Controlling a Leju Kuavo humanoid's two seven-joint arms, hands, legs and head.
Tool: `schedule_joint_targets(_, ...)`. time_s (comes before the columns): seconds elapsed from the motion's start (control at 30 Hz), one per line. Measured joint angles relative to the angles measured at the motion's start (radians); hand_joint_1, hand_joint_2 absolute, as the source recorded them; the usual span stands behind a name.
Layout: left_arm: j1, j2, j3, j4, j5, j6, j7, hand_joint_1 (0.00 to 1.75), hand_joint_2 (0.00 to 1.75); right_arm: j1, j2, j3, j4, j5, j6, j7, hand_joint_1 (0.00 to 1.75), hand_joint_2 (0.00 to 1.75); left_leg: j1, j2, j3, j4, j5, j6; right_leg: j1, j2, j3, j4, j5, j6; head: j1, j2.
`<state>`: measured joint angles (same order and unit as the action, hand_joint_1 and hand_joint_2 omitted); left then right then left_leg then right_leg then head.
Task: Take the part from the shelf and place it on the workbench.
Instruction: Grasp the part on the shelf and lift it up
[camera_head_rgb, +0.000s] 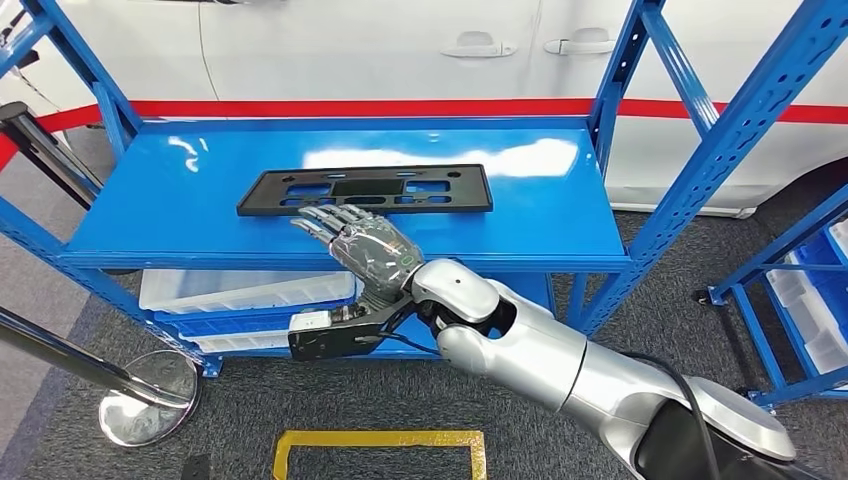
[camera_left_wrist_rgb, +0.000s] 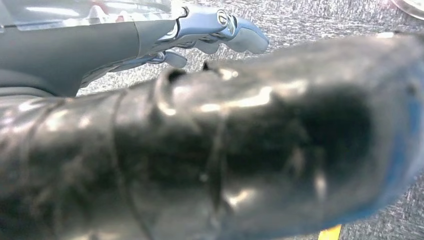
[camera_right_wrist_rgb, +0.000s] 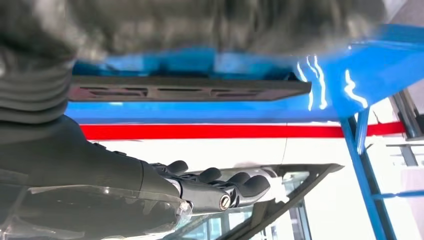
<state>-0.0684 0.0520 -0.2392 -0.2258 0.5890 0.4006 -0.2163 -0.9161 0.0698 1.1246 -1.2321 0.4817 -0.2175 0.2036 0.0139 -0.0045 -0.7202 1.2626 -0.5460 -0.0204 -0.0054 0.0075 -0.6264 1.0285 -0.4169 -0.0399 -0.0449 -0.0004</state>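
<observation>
- My right hand (camera_head_rgb: 355, 240) has its fingers apart and holds nothing, reaching flat so it can slide to the black part (camera_head_rgb: 366, 189).
- The part lies flat on the blue shelf (camera_head_rgb: 180, 215), easy to reach.
- My left hand (camera_left_wrist_rgb: 220, 30) hangs down with nothing in it, fingers a little curled.

One black part (camera_head_rgb: 366, 189), two blue shelves (camera_head_rgb: 180, 200), two stanchions (camera_head_rgb: 140, 395).

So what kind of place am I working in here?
Likely a car workshop or assembly training bay: blue steel shelving holding a black plastic car part, a white car body with door handles right behind, and clear storage bins below. The right hand reaches toward the part.
</observation>
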Motion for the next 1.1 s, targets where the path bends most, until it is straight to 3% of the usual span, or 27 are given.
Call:
schedule_joint_targets(0.07,-0.002,0.0,0.0,0.0,0.001,0.001,0.0,0.0,0.0,-0.002,0.0,0.0,0.0,-0.007,0.023,0.009,0.0,0.87,0.002,0.001,0.064,-0.132,0.064,0.001,0.001,0.0,0.0,0.005,-0.003,0.004,0.0,0.0)
schedule_joint_targets(0.13,-0.005,0.0,0.0,0.0,0.004,0.001,-0.001,0.0,0.0,-0.006,0.0,0.0,0.001,-0.009,0.04,0.019,0.0,0.0,-0.001,0.002,0.114,-0.231,0.091,0.008,0.004,0.001,-0.001,0.008,-0.005,0.01,0.0,0.0)
schedule_joint_targets(0.37,-0.005,0.0,0.0,0.0,0.005,0.001,-0.001,0.0,0.0,-0.008,0.0,0.0,0.002,-0.009,0.044,0.025,0.0,0.0,-0.005,0.001,0.12,-0.245,0.09,0.013,0.006,0.002,-0.003,0.009,-0.005,0.013,0.0,0.0)
schedule_joint_targets(0.43,-0.005,0.0,-0.002,0.0,0.006,0.001,-0.001,0.0,0.0,-0.008,0.002,0.0,0.005,0.002,0.044,0.038,0.0,0.0,-0.006,-0.001,0.118,-0.243,0.092,0.019,0.005,0.001,-0.002,0.007,-0.003,0.019,0.001,0.0)
schedule_joint_targets(0.47,-0.005,0.0,-0.004,0.0,0.007,0.0,-0.001,0.0,0.0,-0.01,0.004,0.0,0.011,0.011,0.045,0.049,0.0,0.0,-0.004,-0.001,0.118,-0.246,0.096,0.028,0.005,0.0,-0.006,0.016,-0.01,0.026,0.002,0.0)
schedule_joint_targets(0.5,-0.005,0.0,-0.008,0.0,0.009,-0.002,-0.001,0.0,0.0,-0.012,0.006,0.0,0.023,0.022,0.045,0.061,0.0,0.0,-0.003,-0.001,0.119,-0.248,0.099,0.038,0.004,0.0,-0.031,0.07,-0.041,0.033,0.003,0.0)
schedule_joint_targets(0.57,-0.005,-0.001,-0.021,0.0,0.016,-0.015,-0.007,0.0,0.0,-0.019,0.017,0.001,0.077,0.057,0.056,0.083,0.0,0.0,-0.001,-0.002,0.118,-0.247,0.1,0.045,0.003,-0.002,-0.031,0.081,-0.051,0.037,0.005,0.0)
schedule_joint_targets(0.6,-0.005,-0.001,-0.026,0.0,0.018,-0.021,-0.009,0.0,0.0,-0.023,0.023,0.001,0.101,0.073,0.062,0.09,0.0,0.0,-0.002,-0.003,0.114,-0.243,0.098,0.042,0.002,-0.001,-0.026,0.074,-0.047,0.035,0.004,0.0)
schedule_joint_targets(0.63,-0.005,-0.001,-0.03,0.0,0.02,-0.027,-0.012,0.0,0.0,-0.026,0.029,0.002,0.122,0.089,0.069,0.095,0.0,0.0,-0.004,-0.005,0.112,-0.239,0.096,0.036,0.003,-0.001,-0.001,0.022,-0.02,0.03,0.004,0.0)
schedule_joint_targets(0.77,-0.005,-0.002,-0.04,0.0,0.021,-0.03,-0.012,0.0,0.0,-0.029,0.037,0.004,0.152,0.108,0.076,0.096,0.0,0.0,-0.002,-0.003,0.104,-0.228,0.086,0.016,0.002,0.0,0.003,0.01,-0.015,0.014,0.003,0.0)
schedule_joint_targets(0.8,-0.005,-0.002,-0.043,0.0,0.021,-0.031,-0.012,0.0,0.0,-0.031,0.04,0.005,0.159,0.117,0.077,0.097,0.0,0.0,-0.001,-0.002,0.09,-0.197,0.066,0.011,-0.001,-0.001,0.005,0.006,-0.013,0.008,0.002,0.0)
schedule_joint_targets(0.87,-0.006,-0.002,-0.046,0.0,0.022,-0.031,-0.012,0.0,0.0,-0.034,0.045,0.006,0.169,0.153,0.077,0.104,0.0,0.0,0.0,-0.001,0.036,-0.083,0.01,0.004,0.0,-0.002,0.006,0.005,-0.013,0.002,0.0,0.0)
schedule_joint_targets(0.93,-0.004,-0.002,-0.049,0.0,0.023,-0.033,-0.011,0.0,0.0,-0.035,0.046,0.008,0.181,0.211,0.077,0.119,0.0,0.87,0.0,-0.001,-0.016,0.016,-0.018,0.001,0.003,-0.002,0.006,0.006,-0.014,-0.001,0.0,0.0)
schedule_joint_targets(0.97,-0.003,-0.002,-0.05,0.0,0.023,-0.034,-0.011,0.0,0.0,-0.034,0.046,0.009,0.188,0.243,0.076,0.126,0.0,1.31,0.0,-0.001,-0.022,0.022,-0.007,0.002,0.003,-0.002,0.007,0.006,-0.015,-0.001,0.0,0.0)
schedule_joint_targets(1.0,-0.002,-0.002,-0.051,0.0,0.023,-0.035,-0.011,0.0,0.0,-0.034,0.046,0.01,0.194,0.271,0.075,0.132,0.0,1.75,0.0,-0.001,-0.006,-0.016,0.022,0.004,0.004,-0.002,0.007,0.007,-0.015,-0.001,0.0,0.0)
schedule_joint_targets(1.03,-0.003,-0.002,-0.052,0.0,0.023,-0.037,-0.011,0.0,0.0,-0.034,0.047,0.011,0.199,0.297,0.074,0.136,0.0,1.75,-0.001,0.0,0.025,-0.082,0.059,0.008,0.005,-0.001,0.008,0.007,-0.016,-0.001,0.0,0.0)
schedule_joint_targets(1.1,-0.005,-0.002,-0.054,0.0,0.023,-0.041,-0.011,0.0,0.0,-0.034,0.05,0.013,0.208,0.336,0.07,0.139,0.0,1.75,-0.004,-0.001,0.085,-0.205,0.103,0.017,0.008,0.001,0.008,0.007,-0.017,0.003,0.0,0.0)
